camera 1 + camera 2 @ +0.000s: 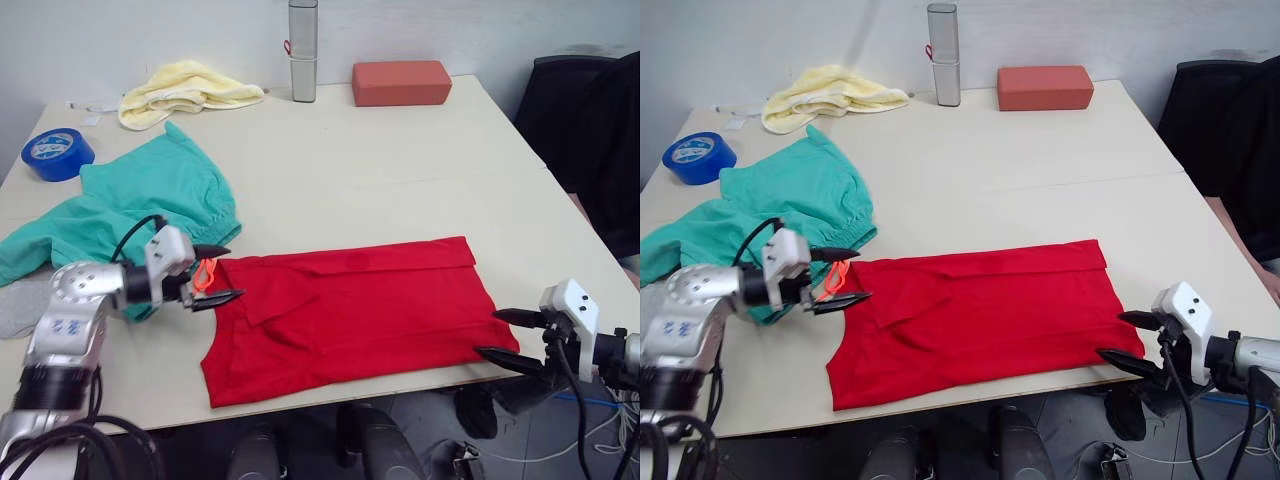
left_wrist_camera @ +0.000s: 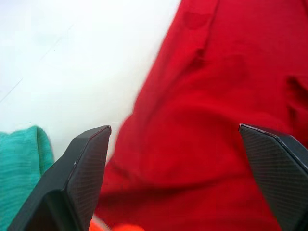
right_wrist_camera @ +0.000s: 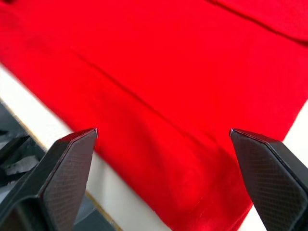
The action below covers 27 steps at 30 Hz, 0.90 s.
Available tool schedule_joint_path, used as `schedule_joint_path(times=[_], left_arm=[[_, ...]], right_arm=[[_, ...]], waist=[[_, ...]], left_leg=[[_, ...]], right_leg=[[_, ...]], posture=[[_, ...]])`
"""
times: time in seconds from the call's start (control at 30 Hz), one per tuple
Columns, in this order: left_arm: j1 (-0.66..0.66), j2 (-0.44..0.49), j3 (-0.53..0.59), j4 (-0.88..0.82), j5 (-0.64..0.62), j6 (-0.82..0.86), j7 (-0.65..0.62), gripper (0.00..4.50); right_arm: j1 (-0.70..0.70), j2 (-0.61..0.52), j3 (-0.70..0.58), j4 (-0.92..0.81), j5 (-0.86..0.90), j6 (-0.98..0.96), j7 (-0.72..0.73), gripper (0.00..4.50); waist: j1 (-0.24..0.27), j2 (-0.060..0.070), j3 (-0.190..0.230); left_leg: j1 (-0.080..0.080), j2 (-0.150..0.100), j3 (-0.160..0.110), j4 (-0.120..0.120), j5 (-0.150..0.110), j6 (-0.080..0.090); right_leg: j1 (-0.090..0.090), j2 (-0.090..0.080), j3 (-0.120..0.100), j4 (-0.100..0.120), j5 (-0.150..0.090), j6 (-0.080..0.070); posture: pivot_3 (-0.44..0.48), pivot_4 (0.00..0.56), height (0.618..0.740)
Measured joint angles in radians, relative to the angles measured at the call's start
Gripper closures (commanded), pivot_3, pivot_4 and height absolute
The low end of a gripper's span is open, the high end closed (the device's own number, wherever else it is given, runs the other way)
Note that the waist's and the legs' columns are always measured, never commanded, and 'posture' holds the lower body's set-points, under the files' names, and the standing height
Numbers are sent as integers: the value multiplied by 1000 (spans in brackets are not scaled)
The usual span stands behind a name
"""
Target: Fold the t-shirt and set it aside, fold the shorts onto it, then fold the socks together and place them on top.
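Here the t-shirt (image 1: pixel 350 315) lies lower centre on the worktop (image 1: pixel 400 170), long axis left to right, with the released left end effector (image 1: pixel 215 275) and released right end effector (image 1: pixel 510 338) at opposite ends.

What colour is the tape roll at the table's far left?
Blue, with a white label on top: tape roll, clearest in the left eye view.

Left end effector (image 1: pixel 220 274) sat open at the t-shirt (image 1: pixel 350 310) collar, shorts (image 1: pixel 140 205) crowding just behind it. Right end effector (image 1: pixel 508 338) was open over the bench (image 1: pixel 400 170), shirt hem just ahead. Bare bench lay beyond the shirt.
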Motion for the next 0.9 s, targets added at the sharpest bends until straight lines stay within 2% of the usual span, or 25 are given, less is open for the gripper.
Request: schedule_joint_path(times=[0.13,0.27,0.33,0.5,0.7,0.9], left_arm=[[-96,-68,-60,90,44,-4,6,52],[-125,-106,-72,92,38,-3,-6,52],[-89,-104,-53,71,9,2,-21,52],[42,-102,15,-46,-94,9,-64,52],[211,-78,111,-233,-194,53,-55,52],[318,-74,159,-332,-224,73,-11,52]], right_arm=[[-19,32,1,-7,-22,-25,-34,40],[-197,47,74,35,-104,-127,-67,40],[-330,78,137,115,-175,-165,-115,40],[-541,135,274,343,-299,-192,-172,40],[-801,206,322,610,-322,-86,-172,40],[-947,265,350,784,-340,23,-179,40]], waist=[[0,0,0],[-14,0,0],[-22,-1,0],[-25,0,0],[-31,1,1],[-28,1,1]], left_leg=[[-1,0,0,0,-1,-1],[0,0,3,1,-1,-1],[1,1,2,1,0,-2],[-1,1,2,1,2,-3],[0,1,2,2,3,-3],[-1,3,1,2,3,-2]], right_leg=[[0,1,0,0,0,0],[-1,2,0,1,1,1],[-1,2,1,1,1,1],[-2,1,1,3,0,1],[-3,0,3,5,0,0],[-3,-1,3,6,0,0]], posture=[[0,150,740],[0,150,740],[0,150,740],[0,150,740],[0,150,740],[0,150,740]])
